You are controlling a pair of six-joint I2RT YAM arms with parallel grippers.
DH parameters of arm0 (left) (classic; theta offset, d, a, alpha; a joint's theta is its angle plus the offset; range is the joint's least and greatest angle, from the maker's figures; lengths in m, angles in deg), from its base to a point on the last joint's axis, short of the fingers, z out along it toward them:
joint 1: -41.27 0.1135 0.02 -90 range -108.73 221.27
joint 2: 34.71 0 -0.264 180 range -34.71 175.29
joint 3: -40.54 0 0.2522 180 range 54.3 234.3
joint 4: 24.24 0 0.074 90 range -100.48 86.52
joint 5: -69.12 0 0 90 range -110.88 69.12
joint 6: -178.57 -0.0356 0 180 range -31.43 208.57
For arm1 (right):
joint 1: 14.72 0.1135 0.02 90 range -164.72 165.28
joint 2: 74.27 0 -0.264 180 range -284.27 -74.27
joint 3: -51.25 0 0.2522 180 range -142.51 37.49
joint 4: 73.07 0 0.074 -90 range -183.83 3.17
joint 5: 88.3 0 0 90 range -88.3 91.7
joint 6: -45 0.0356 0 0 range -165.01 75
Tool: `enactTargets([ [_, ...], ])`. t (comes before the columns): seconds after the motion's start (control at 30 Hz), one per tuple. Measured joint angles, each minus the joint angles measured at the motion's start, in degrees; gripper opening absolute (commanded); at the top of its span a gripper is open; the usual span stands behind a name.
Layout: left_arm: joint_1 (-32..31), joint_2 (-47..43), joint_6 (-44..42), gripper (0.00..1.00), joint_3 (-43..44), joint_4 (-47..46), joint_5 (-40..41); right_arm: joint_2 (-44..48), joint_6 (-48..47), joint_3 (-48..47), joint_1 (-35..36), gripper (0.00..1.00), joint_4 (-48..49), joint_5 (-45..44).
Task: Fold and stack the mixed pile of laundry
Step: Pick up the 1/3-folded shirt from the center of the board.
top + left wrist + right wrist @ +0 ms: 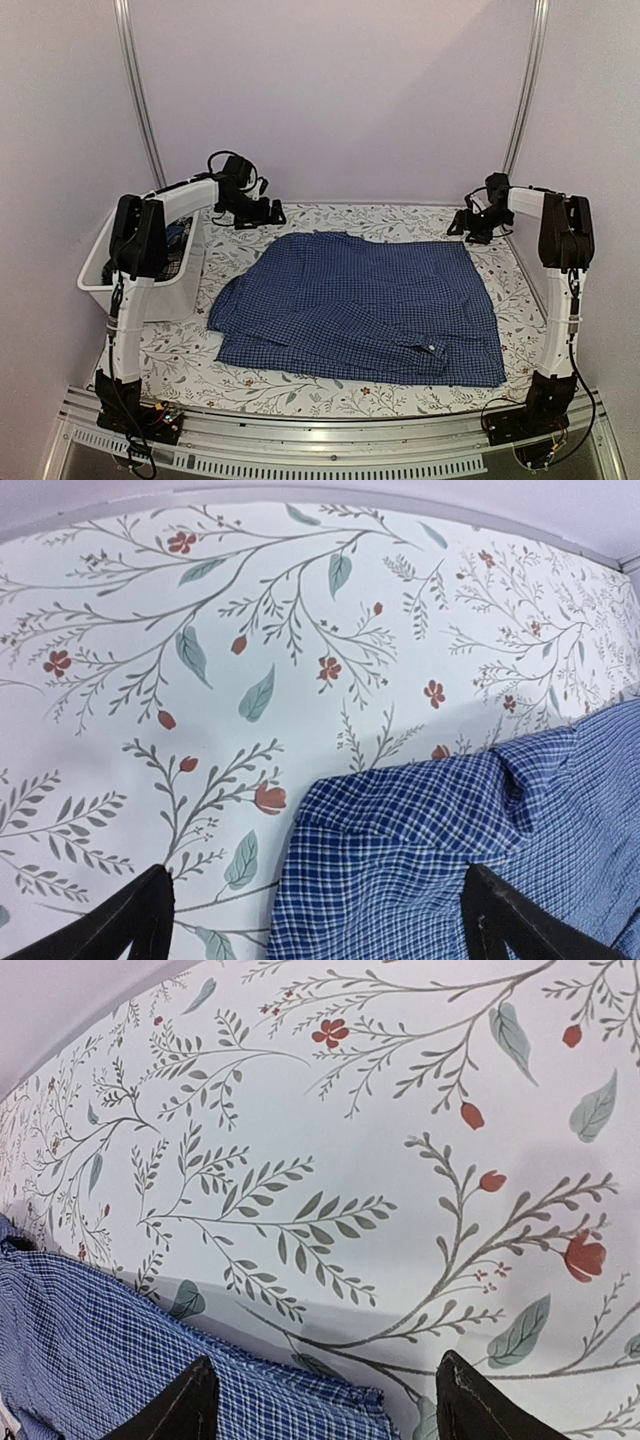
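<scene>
A floral-print tablecloth (300,395) covers the table beneath pale walls. From near the front edge back, the blue-and-white checked shirt (360,305) lies spread flat (a buttoned sleeve cuff toward the near right). At its far left corner the left gripper (268,213) hovers with jaws spread wide, holding nothing; its wrist view shows a rumpled shirt corner beneath and between the tips. The right gripper (462,225), far right, is likewise parted and empty, the shirt's edge below one tip. At left, the white tub (150,295) holds dark cloth (178,248), mostly hidden by the left arm. Which pieces these are, I cannot tell.
</scene>
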Motion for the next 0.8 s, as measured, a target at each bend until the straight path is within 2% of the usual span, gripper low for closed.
enactTargets([
  [0.33,3.48,6.03,2.40,0.89,0.00,-3.08,-12.00,-5.49,-7.82,-4.20,-0.07,0.69,-0.46,5.31],
  [0.47,3.17,7.78,4.02,0.83,0.11,-5.95,-17.88,-5.86,-9.60,-4.20,-0.15,0.58,-0.50,6.95],
  [0.57,2.89,8.48,5.16,0.79,0.15,-7.34,-21.27,-6.34,-10.40,-4.28,-0.31,0.54,-0.20,8.81],
  [0.8,2.54,9.22,6.36,0.72,0.17,-9.22,-26.05,-6.54,-11.52,-4.02,-0.42,0.59,-1.07,12.00],
])
